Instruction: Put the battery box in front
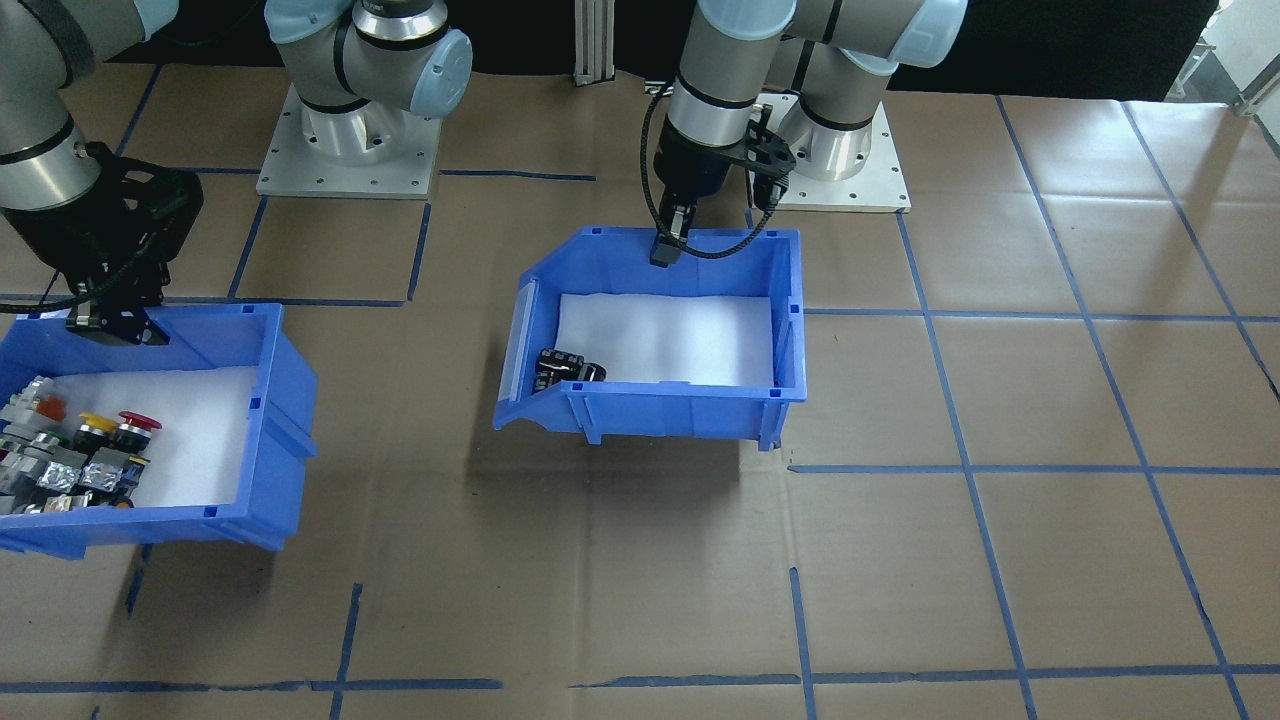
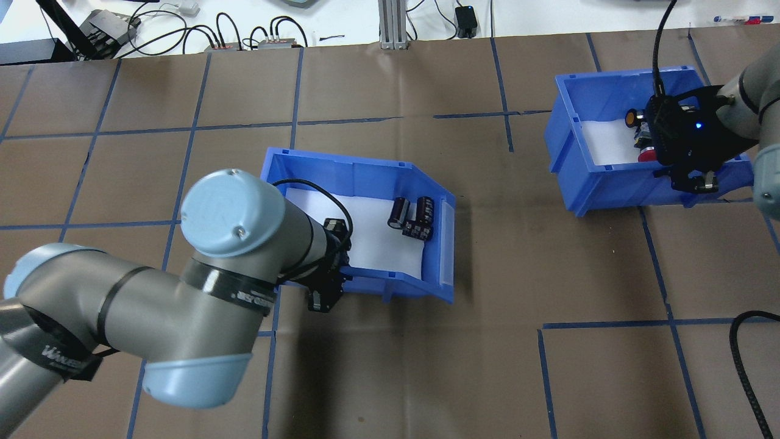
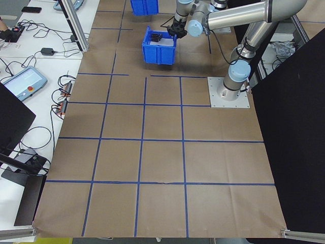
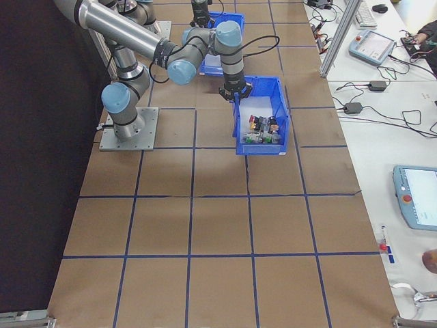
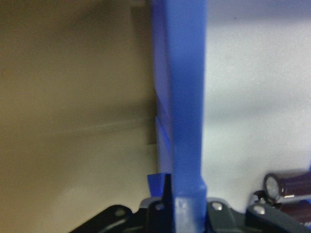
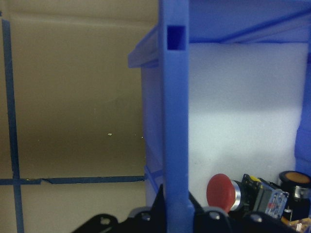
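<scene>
The battery box sits mid-table in the front view, tipped up, cells slid to its lower left corner. Left gripper is clamped on its back wall. Right gripper pinches the switch bin wall at far left.

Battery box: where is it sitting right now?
In the overhead view the battery box is left of centre, its near wall clamped by the left gripper; the switch bin is far right.
</scene>
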`<move>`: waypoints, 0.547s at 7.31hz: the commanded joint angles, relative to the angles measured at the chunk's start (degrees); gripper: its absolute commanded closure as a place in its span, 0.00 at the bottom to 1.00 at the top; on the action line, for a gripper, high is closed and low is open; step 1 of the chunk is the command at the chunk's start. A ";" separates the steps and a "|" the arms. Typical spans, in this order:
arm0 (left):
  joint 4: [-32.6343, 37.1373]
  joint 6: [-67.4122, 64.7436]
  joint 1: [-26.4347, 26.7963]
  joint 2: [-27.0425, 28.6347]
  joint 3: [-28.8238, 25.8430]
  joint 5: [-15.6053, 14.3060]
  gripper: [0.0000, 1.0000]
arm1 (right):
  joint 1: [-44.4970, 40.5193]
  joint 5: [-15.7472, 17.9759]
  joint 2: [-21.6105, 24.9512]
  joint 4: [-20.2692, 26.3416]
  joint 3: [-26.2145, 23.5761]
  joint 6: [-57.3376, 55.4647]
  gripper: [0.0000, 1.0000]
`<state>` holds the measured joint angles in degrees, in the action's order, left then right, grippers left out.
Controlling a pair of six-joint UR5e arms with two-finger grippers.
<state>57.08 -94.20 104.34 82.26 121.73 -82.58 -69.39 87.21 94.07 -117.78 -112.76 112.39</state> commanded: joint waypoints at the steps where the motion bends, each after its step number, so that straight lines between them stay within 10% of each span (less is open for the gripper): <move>1: 3.20 11.63 -10.26 2.53 -4.03 1.90 1.00 | 0.04 0.33 0.23 -0.43 -0.53 0.03 0.98; 4: 5.06 11.07 -11.53 17.43 -20.34 5.57 1.00 | -0.05 0.51 0.32 -0.25 -0.62 -0.67 0.98</move>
<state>61.72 -82.64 93.05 92.93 108.29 -78.86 -69.36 87.68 94.32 -118.11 -113.31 112.12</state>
